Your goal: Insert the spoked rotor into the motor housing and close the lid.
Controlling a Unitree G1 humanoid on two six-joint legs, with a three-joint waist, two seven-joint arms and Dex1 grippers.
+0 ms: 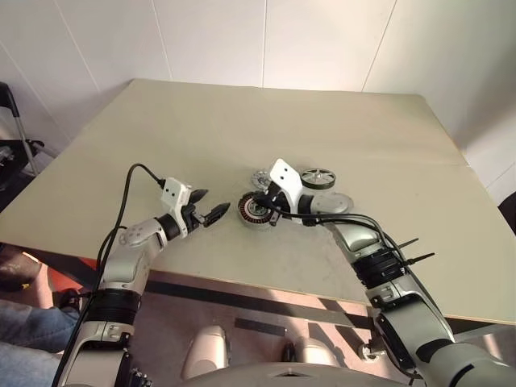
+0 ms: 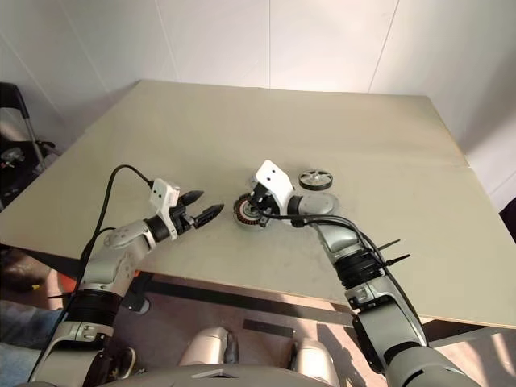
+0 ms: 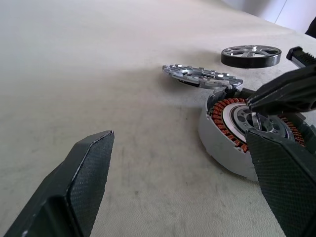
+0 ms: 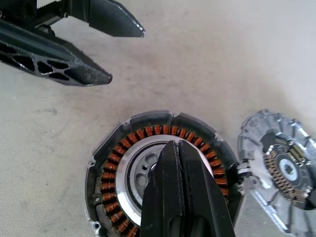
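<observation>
copper-wound motor housing (image 4: 158, 173) lies under closed right gripper (image 4: 174, 144); left gripper (image 1: 208, 205) gapes empty.

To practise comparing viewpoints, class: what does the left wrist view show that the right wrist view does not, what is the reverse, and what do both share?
Left wrist view, not right: the spoked rotor, lying flat on the table beyond the lid. Right wrist view, not left: the motor housing from above, its whole ring of copper windings, with the right gripper shut over its centre. Both: motor housing, lid, table and the open left gripper.
</observation>
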